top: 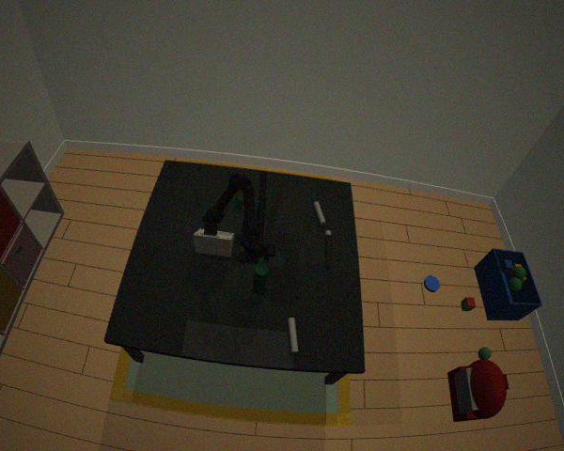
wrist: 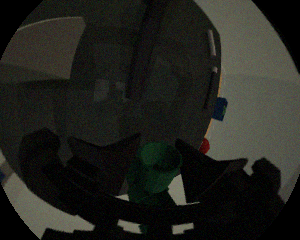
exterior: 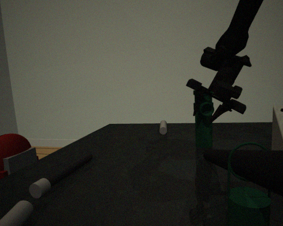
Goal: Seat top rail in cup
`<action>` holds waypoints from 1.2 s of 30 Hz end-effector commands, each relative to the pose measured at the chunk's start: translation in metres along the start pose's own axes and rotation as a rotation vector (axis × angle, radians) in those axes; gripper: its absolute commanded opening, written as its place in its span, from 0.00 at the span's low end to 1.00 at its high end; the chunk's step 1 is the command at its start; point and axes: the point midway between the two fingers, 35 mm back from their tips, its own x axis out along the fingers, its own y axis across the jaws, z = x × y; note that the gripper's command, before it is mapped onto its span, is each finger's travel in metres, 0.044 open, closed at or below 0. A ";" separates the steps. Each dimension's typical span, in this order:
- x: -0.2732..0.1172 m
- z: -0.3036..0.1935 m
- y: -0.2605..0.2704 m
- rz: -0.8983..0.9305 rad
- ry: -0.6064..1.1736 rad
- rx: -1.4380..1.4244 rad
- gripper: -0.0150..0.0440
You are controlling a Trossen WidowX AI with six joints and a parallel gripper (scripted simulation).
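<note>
Gripper [top: 261, 256] [exterior: 203, 117] [wrist: 158, 139] looks open around the green round cup [exterior: 206, 108] [wrist: 155, 162]; contact's too murky to call. Dark cylindrical rail [top: 262, 194] [exterior: 280, 167] [wrist: 142, 55] sits apart, wrist-view 11 o'clock.

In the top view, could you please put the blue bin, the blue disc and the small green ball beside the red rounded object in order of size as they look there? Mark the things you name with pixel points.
1. Blue bin [top: 497, 293] [wrist: 219, 109]
2. Blue disc [top: 431, 283]
3. Small green ball [top: 484, 352]

The last two are fairly close, but the disc looks wider.
</note>
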 end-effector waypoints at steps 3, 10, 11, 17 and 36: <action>-0.010 0.011 -0.007 -0.002 0.001 -0.003 0.97; -0.028 0.031 -0.017 -0.003 0.001 -0.002 1.00; -0.030 0.034 -0.018 -0.003 0.001 -0.001 1.00; -0.031 0.035 -0.019 -0.002 0.001 0.016 1.00; -0.116 0.147 -0.050 0.000 0.002 1.493 1.00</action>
